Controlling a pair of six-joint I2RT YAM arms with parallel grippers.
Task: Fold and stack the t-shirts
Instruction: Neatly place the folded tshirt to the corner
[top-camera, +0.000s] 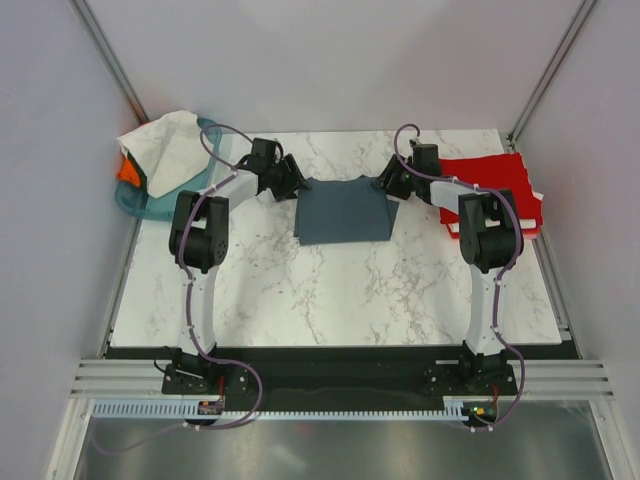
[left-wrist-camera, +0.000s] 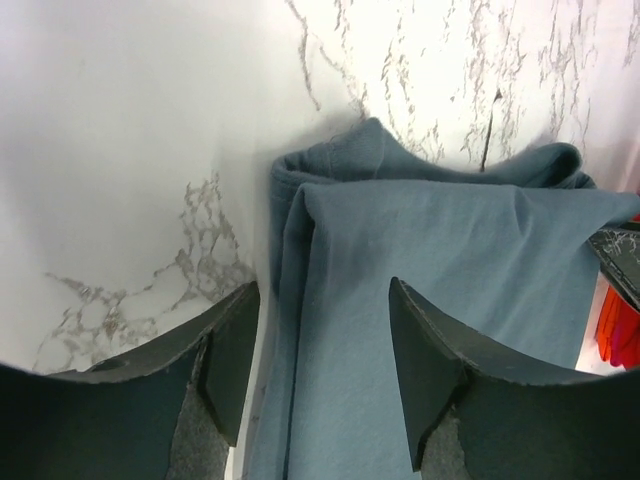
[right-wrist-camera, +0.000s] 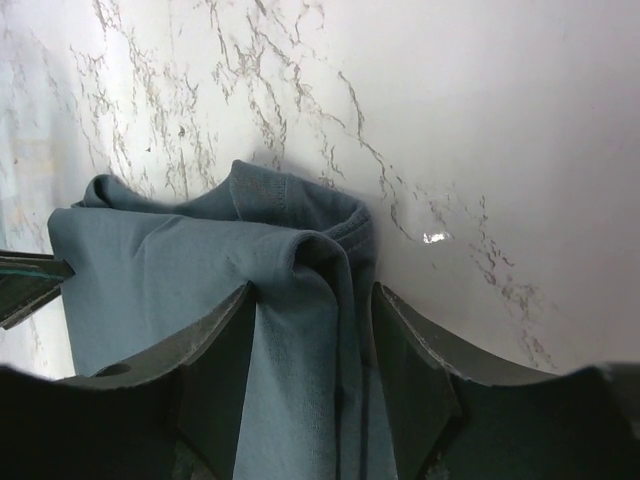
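Left end effector (left-wrist-camera: 322, 295) open, astride the far left corner of the blue shirt (top-camera: 342, 215); right end effector (right-wrist-camera: 313, 295) open, astride its far right corner, on the tabletop (top-camera: 330, 290).

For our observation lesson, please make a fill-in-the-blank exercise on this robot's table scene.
1. The middle t-shirt is ____ in colour.
2. The red t-shirt lies on the robot's ____ side.
3. The teal basket holds orange cloth and ____ cloth.
4. The left pincer and right pincer each straddle the middle t-shirt's edge with jaws ____.

Missing words: blue-grey; right; white; open.
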